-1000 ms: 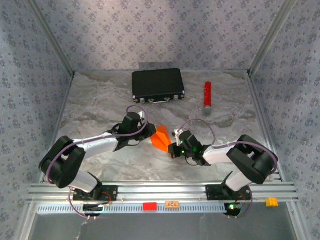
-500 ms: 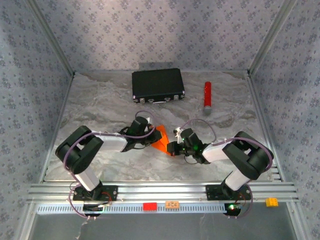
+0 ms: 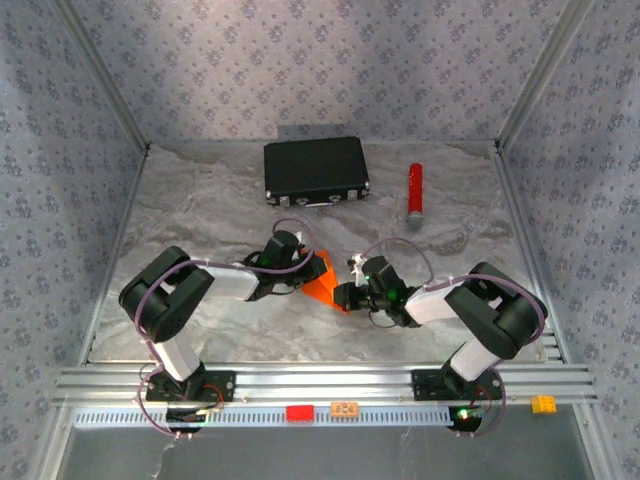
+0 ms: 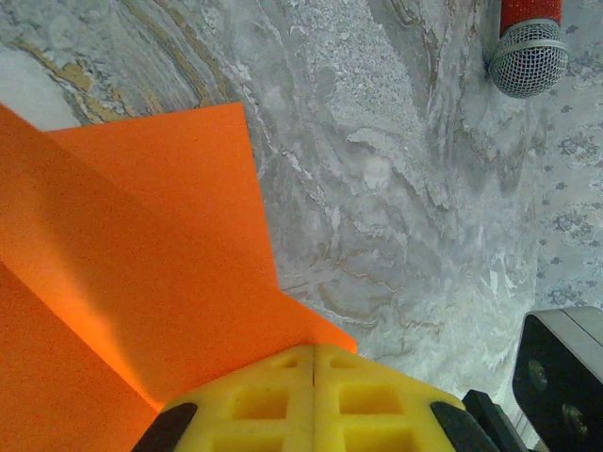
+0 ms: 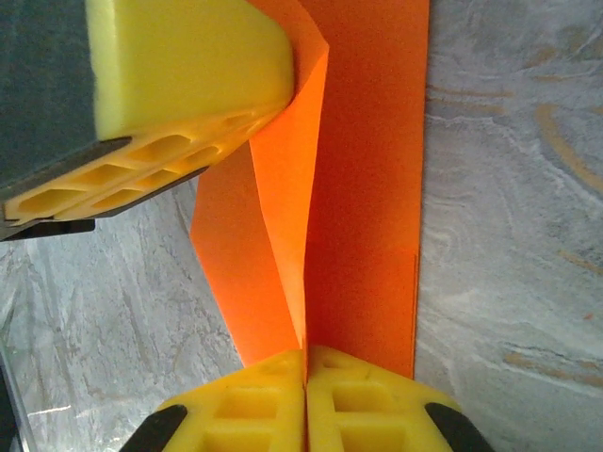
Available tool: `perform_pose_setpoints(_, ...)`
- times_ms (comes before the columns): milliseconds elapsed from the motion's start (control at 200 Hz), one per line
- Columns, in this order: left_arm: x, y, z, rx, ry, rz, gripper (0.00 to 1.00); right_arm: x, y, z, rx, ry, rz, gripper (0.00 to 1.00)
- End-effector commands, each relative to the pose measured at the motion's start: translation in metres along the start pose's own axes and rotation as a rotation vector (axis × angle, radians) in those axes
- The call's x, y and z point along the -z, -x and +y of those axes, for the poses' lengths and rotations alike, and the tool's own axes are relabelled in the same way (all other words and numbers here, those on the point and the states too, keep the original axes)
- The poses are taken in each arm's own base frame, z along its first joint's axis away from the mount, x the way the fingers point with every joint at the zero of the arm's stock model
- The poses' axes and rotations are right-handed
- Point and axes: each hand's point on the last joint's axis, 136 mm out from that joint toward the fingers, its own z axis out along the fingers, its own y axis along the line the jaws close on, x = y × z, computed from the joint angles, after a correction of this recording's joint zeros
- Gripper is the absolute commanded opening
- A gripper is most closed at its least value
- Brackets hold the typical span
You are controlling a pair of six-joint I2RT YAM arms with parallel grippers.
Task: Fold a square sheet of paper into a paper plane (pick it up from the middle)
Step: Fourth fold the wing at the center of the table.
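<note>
From above, my left claw (image 3: 306, 274) and right claw (image 3: 343, 296) meet mid-surface (image 3: 200, 200) on the creased orange paper (image 3: 322, 281). Left wrist: pads pressed together, pressing on its fold. Right wrist: pads clamped tight on the raised fold.

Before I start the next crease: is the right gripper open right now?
No: in the right wrist view the right gripper has its jaws pressed together on the orange paper.

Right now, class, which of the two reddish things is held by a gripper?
The orange paper, pinched by the right gripper; the red cylinder lies apart at the back, untouched.
</note>
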Motion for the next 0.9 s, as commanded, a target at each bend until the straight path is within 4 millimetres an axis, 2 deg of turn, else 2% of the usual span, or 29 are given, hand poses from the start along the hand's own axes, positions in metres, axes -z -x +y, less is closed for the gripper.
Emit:
perform_pose_setpoints(0, -0.005, 0.004, -0.001, -0.001, 0.007, -0.018, 0.05, -0.002, -0.027, -0.016, -0.060, -0.044, 0.109, 0.10)
perform_pose_setpoints(220, -0.010, 0.005, 0.009, -0.002, 0.044, -0.016, 0.05, -0.003, -0.026, -0.015, -0.087, -0.032, 0.119, 0.08)
perform_pose_setpoints(894, -0.010, 0.006, 0.018, 0.002, 0.082, -0.029, 0.04, -0.004, -0.027, -0.015, -0.155, -0.001, 0.152, 0.10)
